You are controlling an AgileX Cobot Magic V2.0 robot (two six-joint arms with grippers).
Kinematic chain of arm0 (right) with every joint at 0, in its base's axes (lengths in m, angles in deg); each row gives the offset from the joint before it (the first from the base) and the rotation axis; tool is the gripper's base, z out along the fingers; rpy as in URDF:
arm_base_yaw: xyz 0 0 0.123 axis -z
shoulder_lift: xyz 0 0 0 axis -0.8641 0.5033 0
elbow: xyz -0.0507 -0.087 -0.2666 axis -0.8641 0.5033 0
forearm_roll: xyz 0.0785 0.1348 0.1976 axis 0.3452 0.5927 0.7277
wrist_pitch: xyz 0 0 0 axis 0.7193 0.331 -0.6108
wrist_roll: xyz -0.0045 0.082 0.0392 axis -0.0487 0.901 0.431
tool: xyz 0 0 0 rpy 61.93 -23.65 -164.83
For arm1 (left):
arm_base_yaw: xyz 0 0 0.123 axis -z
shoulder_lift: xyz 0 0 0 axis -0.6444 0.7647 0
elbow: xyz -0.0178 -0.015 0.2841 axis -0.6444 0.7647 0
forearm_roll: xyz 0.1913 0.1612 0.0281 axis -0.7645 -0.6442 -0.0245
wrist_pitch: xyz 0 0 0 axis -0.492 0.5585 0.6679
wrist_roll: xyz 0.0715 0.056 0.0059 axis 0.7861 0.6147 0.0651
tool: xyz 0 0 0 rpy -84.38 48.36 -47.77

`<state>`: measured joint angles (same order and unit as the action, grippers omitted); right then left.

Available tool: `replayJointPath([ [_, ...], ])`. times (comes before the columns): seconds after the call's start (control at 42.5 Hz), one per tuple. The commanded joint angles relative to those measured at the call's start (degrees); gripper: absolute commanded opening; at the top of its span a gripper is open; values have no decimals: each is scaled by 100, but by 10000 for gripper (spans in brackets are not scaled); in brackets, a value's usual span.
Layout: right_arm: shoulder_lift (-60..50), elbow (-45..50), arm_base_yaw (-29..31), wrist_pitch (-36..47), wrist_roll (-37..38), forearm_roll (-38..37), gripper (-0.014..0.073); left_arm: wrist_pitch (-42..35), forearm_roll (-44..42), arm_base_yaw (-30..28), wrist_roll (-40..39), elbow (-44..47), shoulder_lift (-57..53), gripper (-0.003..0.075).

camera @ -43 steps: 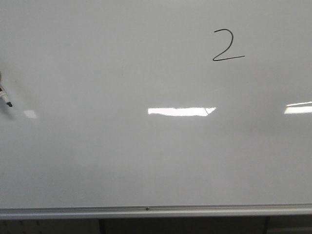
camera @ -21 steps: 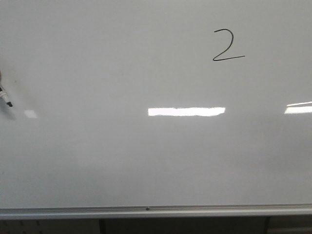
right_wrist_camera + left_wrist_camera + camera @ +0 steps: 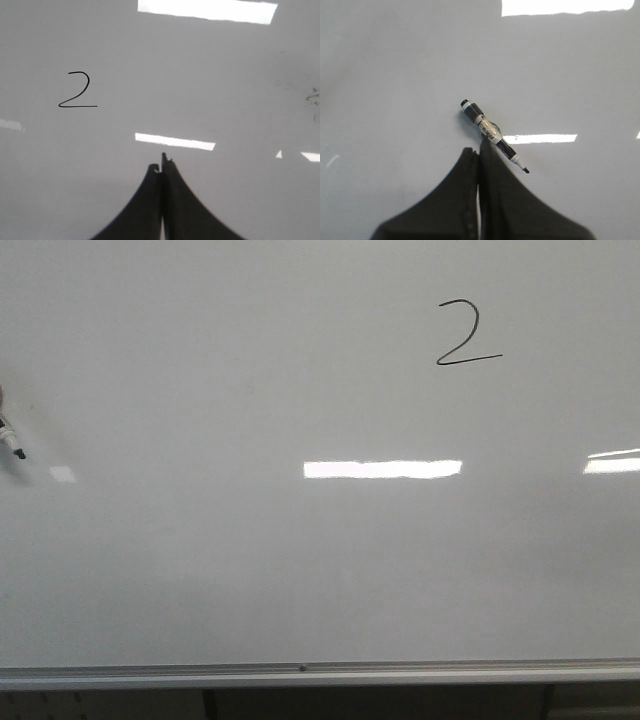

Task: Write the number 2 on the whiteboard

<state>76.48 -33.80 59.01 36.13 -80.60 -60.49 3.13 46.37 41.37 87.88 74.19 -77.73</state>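
Filling nearly everything: one large glossy white-grey whiteboard (image 3: 250, 560) with a silver bottom rail. Showing one thin black number 2 (image 3: 466, 333) upper right, unobstructed. Pinching one black-and-white marker (image 3: 492, 135): the left gripper (image 3: 480, 150). Pressing together, empty: the right gripper (image 3: 162, 167).

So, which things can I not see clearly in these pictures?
- Front view: the marker is cut off by the left edge; neither arm shows.
- Left wrist view: the left gripper hides where it meets the marker.
- Right wrist view: the dark specks on the whiteboard are too small to identify.
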Motion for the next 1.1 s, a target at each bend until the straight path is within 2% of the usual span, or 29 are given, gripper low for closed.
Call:
replayJointPath([
  [0.0, -87, -7, 37, 496, -14, 54, -70, -450, 23, -8, -18, 134, -112, -20],
  [0.188, -87, -7, 37, 441, 27, 701, -70, -450, 23, -8, -18, 134, -112, -20],
  [1.081, -87, -7, 37, 441, 27, 705, -70, -450, 23, -8, -18, 134, -112, -20],
])
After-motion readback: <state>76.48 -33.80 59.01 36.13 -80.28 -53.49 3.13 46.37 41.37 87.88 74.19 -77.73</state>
